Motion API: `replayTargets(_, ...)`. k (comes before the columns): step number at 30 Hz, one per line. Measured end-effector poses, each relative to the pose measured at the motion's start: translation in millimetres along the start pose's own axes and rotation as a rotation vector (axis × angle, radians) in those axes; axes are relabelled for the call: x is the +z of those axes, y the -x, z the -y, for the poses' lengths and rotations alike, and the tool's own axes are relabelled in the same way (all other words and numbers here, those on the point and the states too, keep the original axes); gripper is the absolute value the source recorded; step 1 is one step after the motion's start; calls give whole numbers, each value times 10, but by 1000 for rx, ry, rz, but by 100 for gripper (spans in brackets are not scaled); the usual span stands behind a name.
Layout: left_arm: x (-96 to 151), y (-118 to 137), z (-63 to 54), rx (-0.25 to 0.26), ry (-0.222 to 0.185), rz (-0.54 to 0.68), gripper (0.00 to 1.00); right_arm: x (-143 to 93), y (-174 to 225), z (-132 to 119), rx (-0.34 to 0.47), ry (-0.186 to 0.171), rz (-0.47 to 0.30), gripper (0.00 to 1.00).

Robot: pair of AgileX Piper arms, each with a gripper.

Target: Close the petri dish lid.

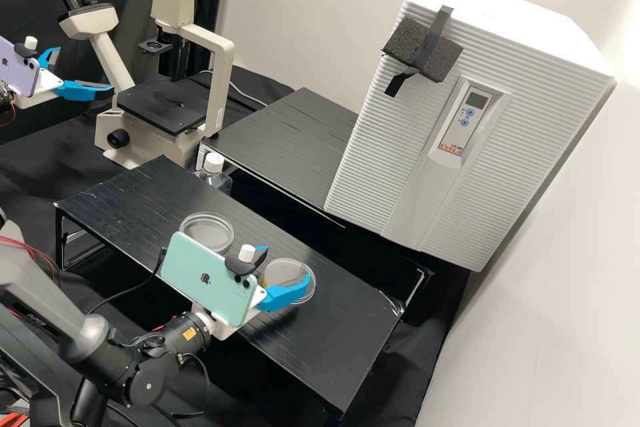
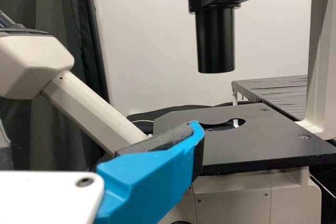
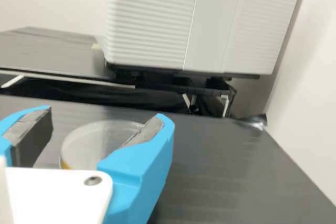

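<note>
Two clear dishes (image 1: 208,233) on black table (image 1: 347,327)

Two grippers (image 1: 287,265), two petri dish parts (image 1: 207,233), two phones (image 1: 193,270), two black stands (image 1: 333,340), one microscope (image 1: 223,70), one bottle (image 1: 213,167), one cabinet (image 1: 533,120)

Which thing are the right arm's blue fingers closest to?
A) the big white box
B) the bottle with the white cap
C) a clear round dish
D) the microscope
C: in the right wrist view, the right arm's blue fingers are spread open, and a clear round dish shows between them.
</note>
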State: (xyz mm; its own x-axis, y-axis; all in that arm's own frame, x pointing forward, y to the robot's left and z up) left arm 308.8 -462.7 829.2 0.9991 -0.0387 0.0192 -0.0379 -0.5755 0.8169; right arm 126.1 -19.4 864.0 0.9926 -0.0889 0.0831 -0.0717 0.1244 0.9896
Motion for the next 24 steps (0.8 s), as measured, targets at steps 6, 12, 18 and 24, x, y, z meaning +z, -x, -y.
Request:
replayTargets(6,0,0,0,0,0,0,100,15,23,24,-37,21,4,100)
replayTargets(12,0,0,0,0,0,0,100,33,23,27,-41,10,12,100)
replayTargets(18,0,0,0,0,0,0,100,51,-6,61,-68,-16,2,100)
replayTargets(24,0,0,0,0,0,0,100,134,-74,90,-69,-65,5,100)
